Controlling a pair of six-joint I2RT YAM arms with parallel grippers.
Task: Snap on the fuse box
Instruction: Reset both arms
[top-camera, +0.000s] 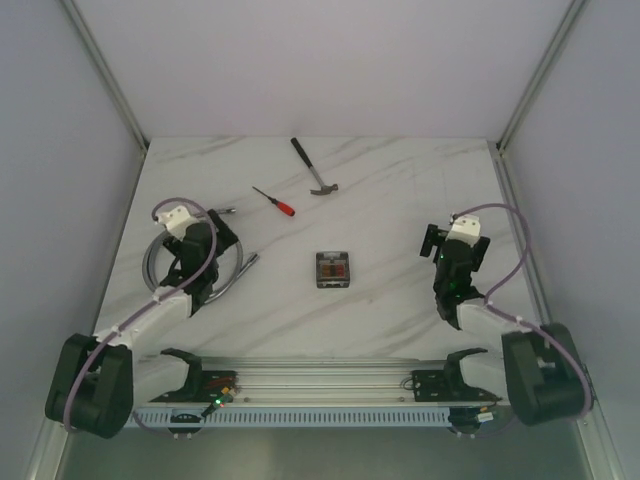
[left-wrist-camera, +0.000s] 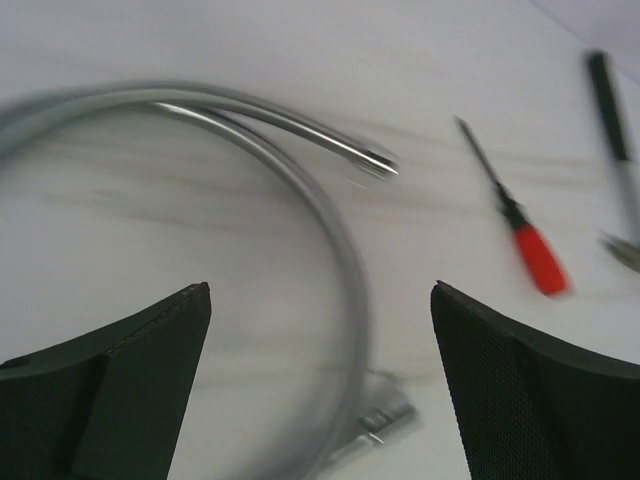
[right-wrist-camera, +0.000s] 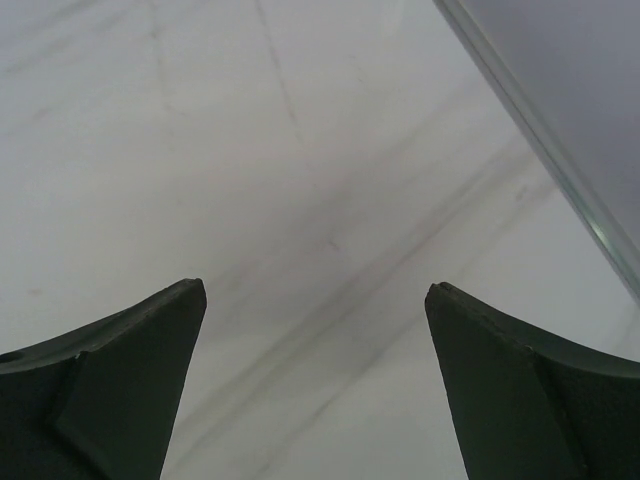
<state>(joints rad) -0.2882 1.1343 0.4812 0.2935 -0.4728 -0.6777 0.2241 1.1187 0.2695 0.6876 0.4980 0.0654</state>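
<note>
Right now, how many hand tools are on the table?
2: a red-handled screwdriver toward the back, left of centre, and a hammer just right of it, farther back. None seems hidden.

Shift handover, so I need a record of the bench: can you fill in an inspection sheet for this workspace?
Surface: white marbled table, no spills seen.
Job's things: fuse box mid-table between the arms, touched by neither tool.
Clutter: red-handled screwdriver and hammer at the far side; coiled grey metal hose by the left arm.
Grippers: left tool and right tool open, empty.
Cables: lilac cable looped along each arm, no snag seen.
Surroundings: pale walls, metal frame posts.
</note>
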